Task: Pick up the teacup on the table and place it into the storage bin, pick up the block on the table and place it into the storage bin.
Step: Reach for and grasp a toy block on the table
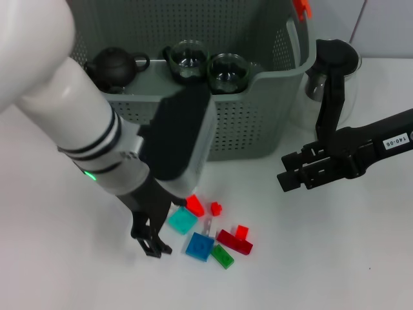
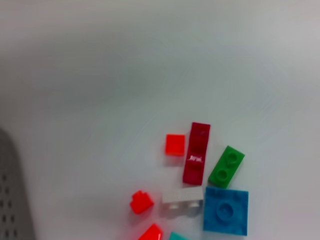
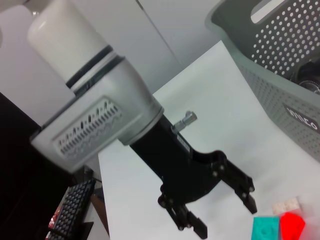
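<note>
Several small blocks are lying on the bench (image 1: 58,258) just in front of the bin (image 1: 258,116): a blue square block (image 1: 200,246), a green block (image 1: 222,256), a dark red bar (image 1: 235,242), a teal block (image 1: 182,220), a white piece (image 1: 207,225) and three small red blocks (image 1: 215,208). Left gripper (image 1: 152,240) is hanging low beside the teal block, on the side away from the dark red bar, its fingers spread wide and holding nothing, with the tips close to the bench. Right gripper (image 1: 285,174) is hovering above the bench off the bin's front right corner, pointing toward the blocks; whether its fingers are parted I cannot tell. Inside the bin, two glass teacups (image 1: 188,58) are sitting side by side along the front wall, with a dark teapot (image 1: 113,66) beside them. A glass pot (image 1: 332,74) with a black lid is standing outside the bin, against its right wall.
</note>
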Available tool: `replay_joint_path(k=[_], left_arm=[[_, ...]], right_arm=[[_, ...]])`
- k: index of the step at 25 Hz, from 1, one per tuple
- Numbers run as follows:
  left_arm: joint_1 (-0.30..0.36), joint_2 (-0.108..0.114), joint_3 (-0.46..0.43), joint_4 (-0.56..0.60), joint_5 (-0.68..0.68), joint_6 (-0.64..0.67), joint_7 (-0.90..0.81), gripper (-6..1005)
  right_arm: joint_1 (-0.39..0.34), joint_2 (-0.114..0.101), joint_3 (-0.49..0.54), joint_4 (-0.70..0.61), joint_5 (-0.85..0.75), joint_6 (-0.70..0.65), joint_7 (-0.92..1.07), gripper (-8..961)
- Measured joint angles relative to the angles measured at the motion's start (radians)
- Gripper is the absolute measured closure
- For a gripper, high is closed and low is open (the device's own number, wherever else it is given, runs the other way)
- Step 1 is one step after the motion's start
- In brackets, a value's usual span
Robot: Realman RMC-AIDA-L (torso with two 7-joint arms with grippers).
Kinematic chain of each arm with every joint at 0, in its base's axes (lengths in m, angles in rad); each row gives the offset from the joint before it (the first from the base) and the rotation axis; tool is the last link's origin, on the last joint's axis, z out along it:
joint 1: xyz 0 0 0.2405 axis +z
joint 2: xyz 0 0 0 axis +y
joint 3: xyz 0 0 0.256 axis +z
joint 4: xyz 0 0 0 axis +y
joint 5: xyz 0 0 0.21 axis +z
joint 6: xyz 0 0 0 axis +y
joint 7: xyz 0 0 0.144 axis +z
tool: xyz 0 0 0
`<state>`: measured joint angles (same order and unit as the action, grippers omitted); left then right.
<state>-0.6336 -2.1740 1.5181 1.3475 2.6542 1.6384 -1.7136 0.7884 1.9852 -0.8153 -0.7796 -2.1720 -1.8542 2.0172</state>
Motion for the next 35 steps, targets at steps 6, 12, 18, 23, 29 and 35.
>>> replay_joint_path(k=[6, 12, 18, 23, 29, 35], left_arm=[[0.007, -0.004, 0.081, -0.011, -0.013, -0.015, -0.015, 142], [0.001, -0.004, 0.124, -0.031, -0.039, -0.031, -0.032, 144], [-0.004, -0.004, 0.168, -0.05, -0.053, -0.066, -0.045, 144], [-0.01, -0.004, 0.2, -0.073, -0.061, -0.094, -0.057, 143], [-0.017, -0.004, 0.215, -0.09, -0.07, -0.12, -0.064, 144], [-0.035, -0.004, 0.21, -0.135, -0.073, -0.152, -0.069, 147]], right_arm=[[0.0, -0.001, 0.008, 0.0, -0.001, 0.003, -0.001, 249], [0.0, -0.002, 0.012, 0.0, -0.001, 0.006, -0.004, 249], [0.0, -0.002, 0.012, 0.002, -0.001, 0.008, -0.007, 249], [0.0, -0.002, 0.012, 0.002, 0.0, 0.009, -0.007, 248], [0.0, -0.003, 0.012, 0.002, 0.0, 0.011, -0.009, 248], [0.0, -0.003, 0.012, 0.002, -0.002, 0.013, -0.009, 248]])
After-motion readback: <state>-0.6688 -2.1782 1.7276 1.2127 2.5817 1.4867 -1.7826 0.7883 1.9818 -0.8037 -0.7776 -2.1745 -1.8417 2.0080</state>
